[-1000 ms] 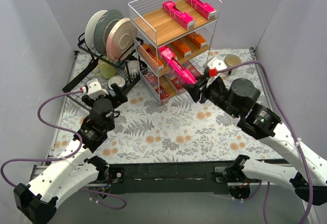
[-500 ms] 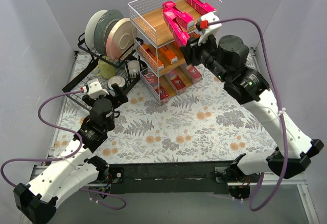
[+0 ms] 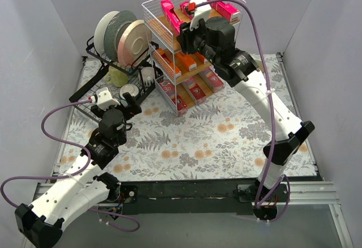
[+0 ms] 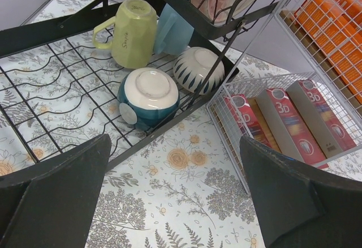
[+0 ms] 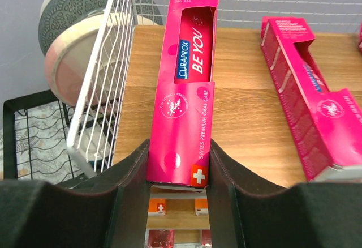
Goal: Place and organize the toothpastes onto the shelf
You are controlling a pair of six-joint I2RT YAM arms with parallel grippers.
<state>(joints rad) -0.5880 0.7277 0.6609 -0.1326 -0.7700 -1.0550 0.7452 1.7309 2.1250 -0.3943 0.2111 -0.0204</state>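
The shelf [image 3: 156, 11] is a white wire rack with wooden boards at the back centre. My right gripper [image 3: 184, 30] is shut on a magenta-pink toothpaste carton [image 3: 169, 13] and holds it over the left side of the top board; in the right wrist view the carton [image 5: 189, 84] sits between my fingers [image 5: 127, 186]. Two more pink cartons [image 3: 227, 9] lie on the top board, one seen in the right wrist view [image 5: 305, 101]. Orange cartons [image 3: 168, 61] fill the middle tier and dark red cartons [image 4: 291, 123] the bottom tier. My left gripper [image 4: 175, 202] is open and empty above the mat.
A black dish rack [image 3: 107, 84] with plates [image 3: 133, 38], a yellow-green mug [image 4: 133, 33] and upturned bowls [image 4: 148, 95] stands left of the shelf. The floral mat [image 3: 203, 140] covers the table. Grey walls close in both sides.
My right arm has swung further left and back with the pink carton, from the shelf's front to over the left side of the top board. The left arm has not moved.
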